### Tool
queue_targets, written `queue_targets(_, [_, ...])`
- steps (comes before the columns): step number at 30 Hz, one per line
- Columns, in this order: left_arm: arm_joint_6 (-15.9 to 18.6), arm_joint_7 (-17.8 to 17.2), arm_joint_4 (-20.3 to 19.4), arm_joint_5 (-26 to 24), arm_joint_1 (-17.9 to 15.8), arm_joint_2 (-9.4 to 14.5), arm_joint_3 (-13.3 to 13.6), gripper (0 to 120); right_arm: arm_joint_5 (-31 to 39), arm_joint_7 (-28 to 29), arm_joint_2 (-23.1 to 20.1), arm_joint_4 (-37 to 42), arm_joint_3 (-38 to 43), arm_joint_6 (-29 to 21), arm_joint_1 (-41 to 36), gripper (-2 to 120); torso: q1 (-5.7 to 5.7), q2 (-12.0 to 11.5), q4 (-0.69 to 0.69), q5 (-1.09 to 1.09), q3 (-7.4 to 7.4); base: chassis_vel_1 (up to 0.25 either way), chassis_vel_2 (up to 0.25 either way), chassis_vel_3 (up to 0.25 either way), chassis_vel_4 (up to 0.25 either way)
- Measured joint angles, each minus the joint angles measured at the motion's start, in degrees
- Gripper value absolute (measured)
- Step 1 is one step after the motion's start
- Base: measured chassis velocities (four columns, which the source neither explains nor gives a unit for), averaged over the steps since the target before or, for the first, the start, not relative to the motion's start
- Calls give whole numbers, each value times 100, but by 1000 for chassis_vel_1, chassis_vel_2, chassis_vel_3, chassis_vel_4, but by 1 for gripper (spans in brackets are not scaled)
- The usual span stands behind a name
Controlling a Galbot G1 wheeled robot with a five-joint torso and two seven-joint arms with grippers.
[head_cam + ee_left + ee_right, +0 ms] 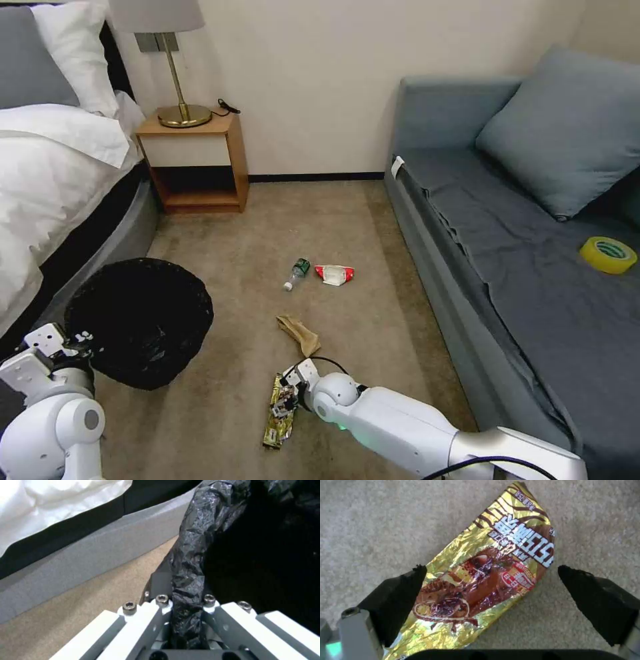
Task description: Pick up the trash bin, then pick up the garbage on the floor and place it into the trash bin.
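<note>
trash bin (143, 320) rim clenched in my left gripper (185, 620); i'm hovering right gripper (491, 580), jaws released, astride snack wrapper (486, 580), needing closure.

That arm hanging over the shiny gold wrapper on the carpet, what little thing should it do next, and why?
Probably lower and close: the right gripper hangs open, its black fingers straddling the crinkled gold-brown snack wrapper lying flat on the carpet, not yet pinching it. The left gripper already clamps the black-bagged round trash bin.

The bin (139, 321) has a black liner. The wrapper (480, 580) is gold with brown stripes and white lettering. The tape (607, 254) is yellow.
</note>
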Motion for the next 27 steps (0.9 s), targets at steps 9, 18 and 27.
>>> queue_targets(9, [-6,0,33,0,-8,3,-5,2,-62,-17,23,-64,-13,18,-38,100,0,0,0,0,0,0,0,0,0])
queue_targets(18, [-7,0,34,0,-3,4,-4,2,-92,-17,72,-77,-82,25,-39,99,0,0,0,0,0,0,0,0,0])
queue_targets(27, [-7,-2,32,9,-13,-7,14,2,-113,-7,89,-67,-140,37,-32,98,0,0,0,0,0,0,0,0,0])
